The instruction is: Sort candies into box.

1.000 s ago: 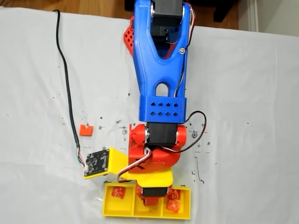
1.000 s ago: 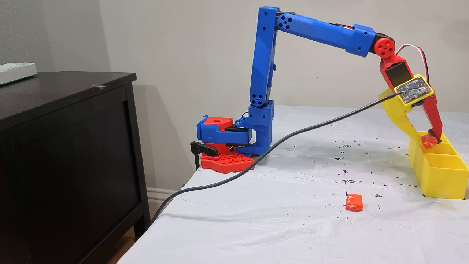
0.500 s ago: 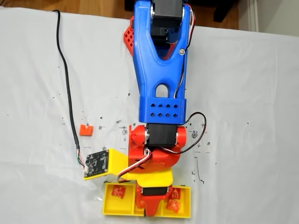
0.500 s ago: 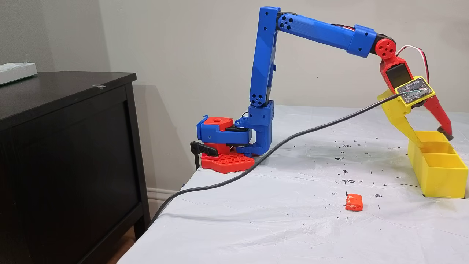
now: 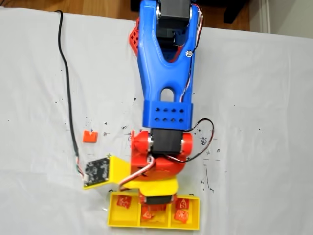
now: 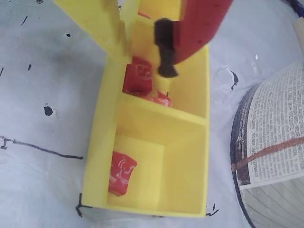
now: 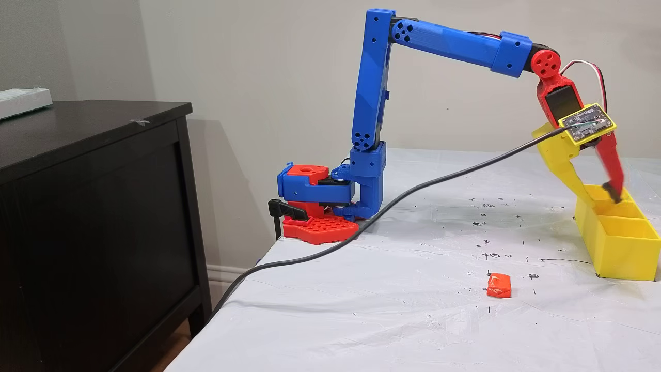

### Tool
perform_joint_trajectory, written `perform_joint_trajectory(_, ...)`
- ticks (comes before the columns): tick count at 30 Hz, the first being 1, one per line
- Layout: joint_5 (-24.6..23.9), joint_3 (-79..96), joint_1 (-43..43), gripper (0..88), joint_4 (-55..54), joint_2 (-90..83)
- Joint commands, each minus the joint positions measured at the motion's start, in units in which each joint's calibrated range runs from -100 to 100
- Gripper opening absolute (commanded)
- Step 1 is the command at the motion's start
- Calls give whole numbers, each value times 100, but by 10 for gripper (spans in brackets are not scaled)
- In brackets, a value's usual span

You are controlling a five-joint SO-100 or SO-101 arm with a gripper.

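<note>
Yellow box [image 6: 102, 137] sits beneath the gripper [image 6: 142, 52], jaws parted and empty. Candies [image 6: 137, 78] lie directly below it; one candy [image 7: 499, 285] rests well apart.

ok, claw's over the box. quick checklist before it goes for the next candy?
1. Claw empty: ok. The fingers are apart over the middle compartment with nothing between them.
2. Candies settled inside the box: ok. The wrist view shows two middle candies below the rim.
3. Claw clear of the box walls for lifting: cannot tell. The yellow finger overlaps the rim in the wrist view.
4. Next target free: ok. The loose candy lies alone on the cloth, apart from the box.
5. Cable clear of that candy: ok. It runs well apart from it.
</note>
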Motion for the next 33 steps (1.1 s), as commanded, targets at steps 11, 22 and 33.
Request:
perform_joint_trajectory(11, 654, -686, 702, 2, 1048, -1433)
perform_joint_trajectory(22, 1177, -859, 1508, 2, 2038, -652)
perform_joint_trajectory(33, 1690, -768, 2395, 2, 2399, -84)
